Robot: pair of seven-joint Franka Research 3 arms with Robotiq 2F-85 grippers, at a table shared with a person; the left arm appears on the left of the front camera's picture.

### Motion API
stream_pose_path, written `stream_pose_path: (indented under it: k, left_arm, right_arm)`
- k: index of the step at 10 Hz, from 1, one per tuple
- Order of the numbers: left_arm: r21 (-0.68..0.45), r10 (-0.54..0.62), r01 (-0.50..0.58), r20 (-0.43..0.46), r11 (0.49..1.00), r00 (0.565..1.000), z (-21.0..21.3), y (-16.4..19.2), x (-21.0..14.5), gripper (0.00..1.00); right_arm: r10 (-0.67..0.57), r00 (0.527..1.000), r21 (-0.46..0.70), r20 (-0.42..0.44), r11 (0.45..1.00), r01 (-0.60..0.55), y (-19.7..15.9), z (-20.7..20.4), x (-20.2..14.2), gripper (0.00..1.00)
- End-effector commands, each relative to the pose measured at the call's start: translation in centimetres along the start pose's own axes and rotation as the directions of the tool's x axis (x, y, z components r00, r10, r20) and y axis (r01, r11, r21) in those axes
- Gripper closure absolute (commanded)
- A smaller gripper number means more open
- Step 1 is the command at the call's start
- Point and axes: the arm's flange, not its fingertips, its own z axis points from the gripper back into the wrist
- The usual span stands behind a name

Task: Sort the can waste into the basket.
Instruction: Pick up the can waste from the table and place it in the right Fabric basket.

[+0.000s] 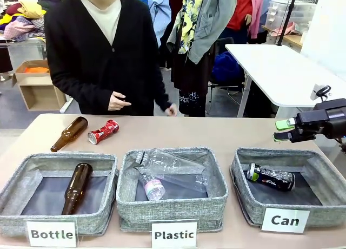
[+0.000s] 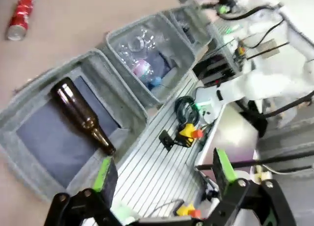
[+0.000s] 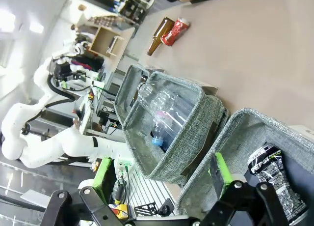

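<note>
1. One black can (image 1: 270, 177) already lies on its side in the basket (image 1: 250, 203) labelled "Can".
2. The crushed red can (image 1: 102, 131) is still out on the tabletop (image 1: 189, 132). It lies on its side at the far left, just beside a brown bottle (image 1: 69, 133) and in front of the person's hand (image 1: 118, 102).
3. The right jaws stand wide and empty, near the far rim of the basket.
4. The left jaws are also wide and hold nothing.
5. We judge the red can light and thin-walled, and the dents should stop it rolling much.
6. The painted metal looks slick, so we would take it across the middle of its body, clear of the bottle.
7. A gentle squeeze should do, since a hard one would only crumple it further.
</note>
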Motion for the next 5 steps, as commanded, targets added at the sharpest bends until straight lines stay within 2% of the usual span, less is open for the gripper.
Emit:
stream_pose_path:
  k: [1, 2, 3, 5]
  left_arm:
    - [0.154, 0.009, 0.0, -0.057, 0.988, 0.998, -3.9, -1.0, 4.8, 0.0]
    - [0.26, 0.022, -0.01, -0.046, 0.965, 0.999, -6.2, -1.3, 7.2, 0.0]
    - [0.341, 0.023, 0.004, -0.074, 0.94, 0.997, -8.6, -1.4, 9.1, 0.0]
    - [0.436, 0.003, 0.025, -0.063, 0.9, 0.998, -11.2, -1.6, 10.7, 0.0]
  right_arm:
    - [0.024, 1.0, 0.007, 0.014, 1.0, -0.024, 0.1, -0.2, -0.3, 0.0]
    - [0.024, 1.0, 0.007, 0.014, 1.0, -0.024, 0.1, -0.2, -0.3, 0.0]
    - [0.024, 1.0, 0.007, 0.014, 1.0, -0.024, 0.1, -0.2, -0.3, 0.0]
    - [0.024, 1.0, 0.007, 0.014, 1.0, -0.024, 0.1, -0.2, -0.3, 0.0]
